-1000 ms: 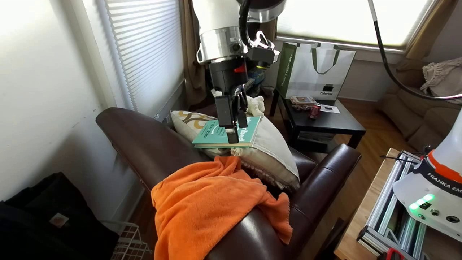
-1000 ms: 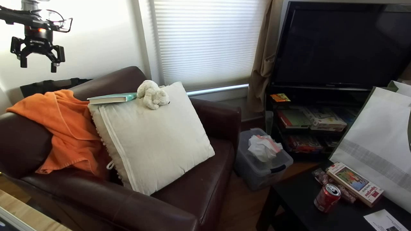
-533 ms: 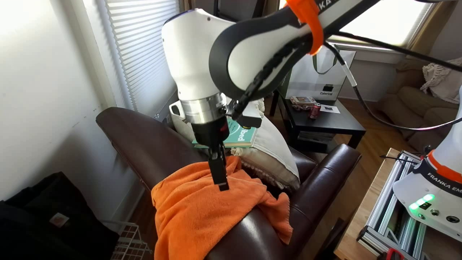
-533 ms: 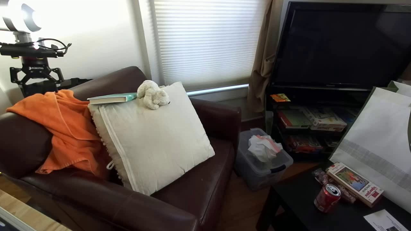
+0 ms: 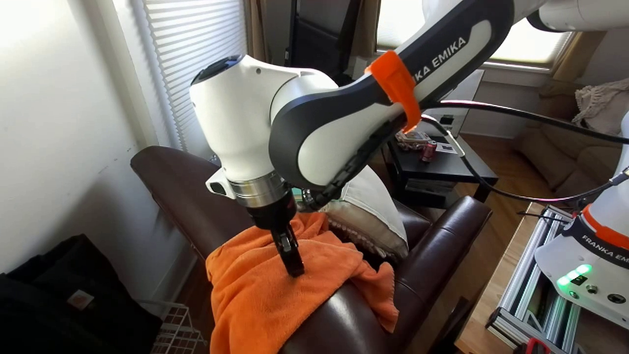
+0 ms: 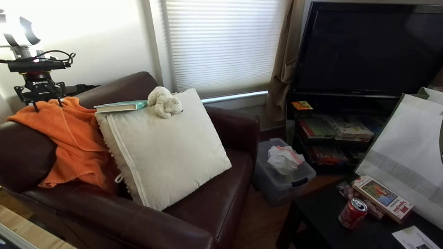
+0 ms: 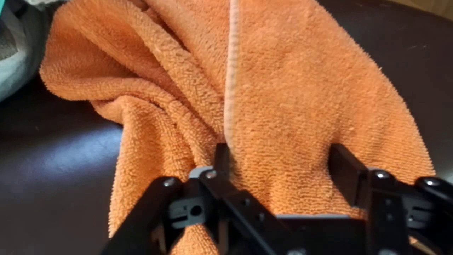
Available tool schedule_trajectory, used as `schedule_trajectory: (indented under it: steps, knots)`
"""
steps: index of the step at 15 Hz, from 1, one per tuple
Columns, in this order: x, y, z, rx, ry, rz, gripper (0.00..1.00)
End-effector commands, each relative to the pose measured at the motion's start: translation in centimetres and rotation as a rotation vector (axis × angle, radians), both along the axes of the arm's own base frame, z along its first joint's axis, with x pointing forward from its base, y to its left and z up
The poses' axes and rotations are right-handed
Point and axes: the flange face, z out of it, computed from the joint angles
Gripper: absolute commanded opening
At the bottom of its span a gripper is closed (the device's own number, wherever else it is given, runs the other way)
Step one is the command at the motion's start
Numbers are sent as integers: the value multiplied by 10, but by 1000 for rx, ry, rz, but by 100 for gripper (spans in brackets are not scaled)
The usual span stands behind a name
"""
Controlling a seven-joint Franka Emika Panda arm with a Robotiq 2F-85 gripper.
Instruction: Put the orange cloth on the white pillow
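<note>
The orange cloth [image 5: 324, 260] lies draped over the top of a brown leather armchair's back. It also shows in an exterior view [image 6: 76, 138] and fills most of the wrist view [image 7: 283, 78]. My gripper [image 7: 280, 152] is open, its two fingers [image 7: 345, 170] pointing down at the cloth with orange fabric between and below them. The fingertips look to be touching or pressing the cloth's surface. The gripper also shows in both exterior views [image 5: 296, 271] [image 6: 48, 105]. The white pillow [image 6: 169, 148] leans on the chair seat beside the cloth; the arm partly hides it in an exterior view [image 5: 368, 206].
A teal book [image 6: 121, 105] and a white plush toy [image 6: 164, 102] rest on the pillow's top. The armchair's arm [image 5: 442, 246] runs beside it. A black table [image 5: 442, 167] with a red can [image 5: 428, 151] stands beyond. A wall and blinds [image 5: 196, 64] are close by.
My gripper has moved down from high above the cloth onto it, staying open. The cloth, pillow, book and toy have not visibly moved.
</note>
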Motion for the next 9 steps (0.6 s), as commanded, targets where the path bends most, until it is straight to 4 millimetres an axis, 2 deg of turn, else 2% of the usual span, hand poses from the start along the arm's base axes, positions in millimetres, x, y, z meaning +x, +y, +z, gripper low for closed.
schedule_trajectory:
  steps: [1, 7, 8, 9]
  knots:
    - [13, 5, -14, -6, 8, 50, 42]
    - [21, 4, 1, -7, 23, 28, 1]
    - [22, 2, 8, 3, 26, 15, 6]
    - [24, 0, 14, 13, 25, 1, 3]
